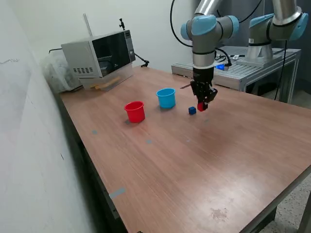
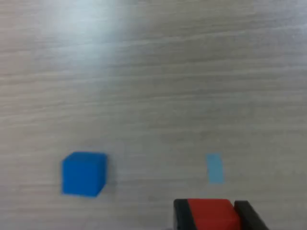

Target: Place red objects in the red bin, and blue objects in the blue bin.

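I have the hand (image 1: 202, 106) clamped on a red cube (image 2: 212, 214) above the table (image 1: 204, 160), so next I carry it over the red cup (image 1: 135, 111).

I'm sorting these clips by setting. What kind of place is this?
Most likely a robotics lab: a second robot arm stands on a metal bench, and a microwave sits on the bare wooden worktable by a plain white wall.

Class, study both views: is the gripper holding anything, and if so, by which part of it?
Yes. The gripper holds a red cube, clamped between its two black fingers on opposite side faces and lifted off the table.
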You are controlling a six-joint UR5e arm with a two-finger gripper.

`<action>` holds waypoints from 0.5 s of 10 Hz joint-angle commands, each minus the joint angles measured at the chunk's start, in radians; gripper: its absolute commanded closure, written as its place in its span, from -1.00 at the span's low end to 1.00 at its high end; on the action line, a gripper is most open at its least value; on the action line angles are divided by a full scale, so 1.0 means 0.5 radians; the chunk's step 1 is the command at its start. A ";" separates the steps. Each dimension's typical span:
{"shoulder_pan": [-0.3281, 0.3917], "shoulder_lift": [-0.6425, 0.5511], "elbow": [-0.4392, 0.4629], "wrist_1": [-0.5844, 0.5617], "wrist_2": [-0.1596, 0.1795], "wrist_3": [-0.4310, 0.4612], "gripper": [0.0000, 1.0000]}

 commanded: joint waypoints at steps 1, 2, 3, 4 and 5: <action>-0.180 -0.208 -0.015 0.130 -0.011 -0.020 1.00; -0.241 -0.205 -0.040 0.130 -0.011 -0.032 1.00; -0.275 -0.193 -0.140 0.133 -0.011 -0.053 1.00; -0.321 -0.181 -0.241 0.133 -0.011 -0.060 1.00; -0.346 -0.147 -0.327 0.133 -0.011 -0.063 1.00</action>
